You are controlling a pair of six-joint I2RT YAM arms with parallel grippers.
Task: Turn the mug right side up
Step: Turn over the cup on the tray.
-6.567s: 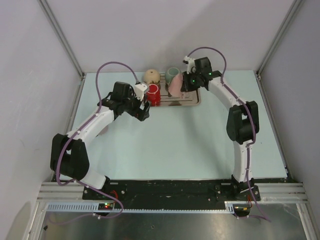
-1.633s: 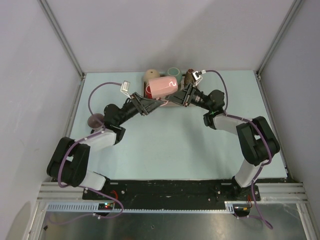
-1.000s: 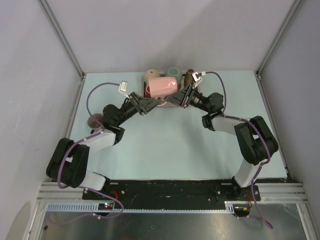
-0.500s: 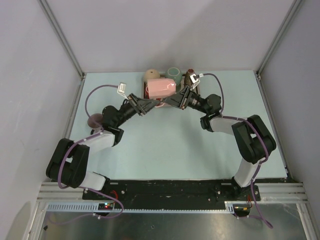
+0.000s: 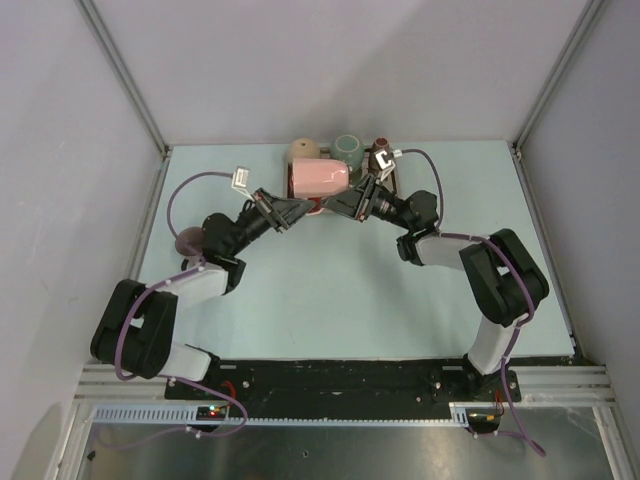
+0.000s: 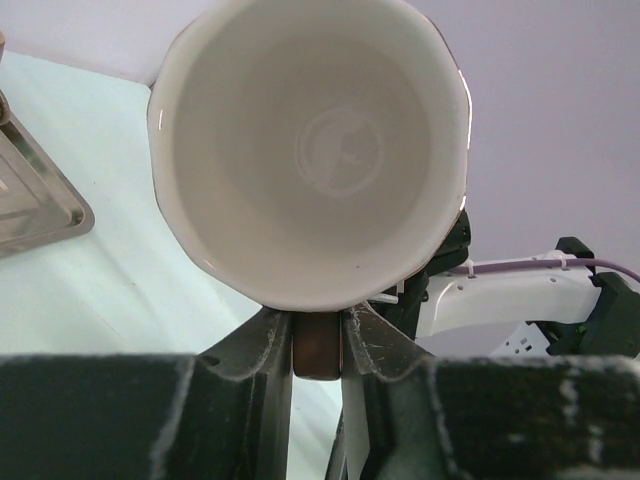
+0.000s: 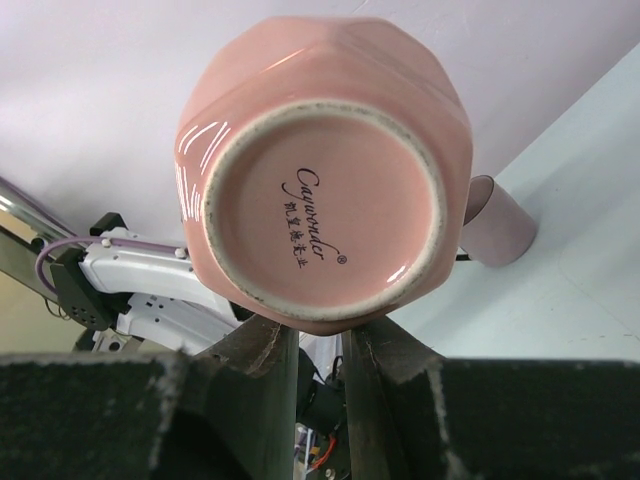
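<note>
the left hand (image 6: pixel 318 345) and right hand (image 7: pixel 320 350) each clamped the pink mug (image 5: pixel 318 178) at opposite ends, holding it sideways above the desk (image 5: pixel 350 290), over the far tray (image 6: pixel 40 215). with both hands clamped, any turn might strain one grip and drop the mug onto the tray.

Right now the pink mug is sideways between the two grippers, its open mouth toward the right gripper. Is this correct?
No: the pink mug has its mouth toward the left gripper; the left wrist view looks into its white inside. The right gripper faces its base.
</note>
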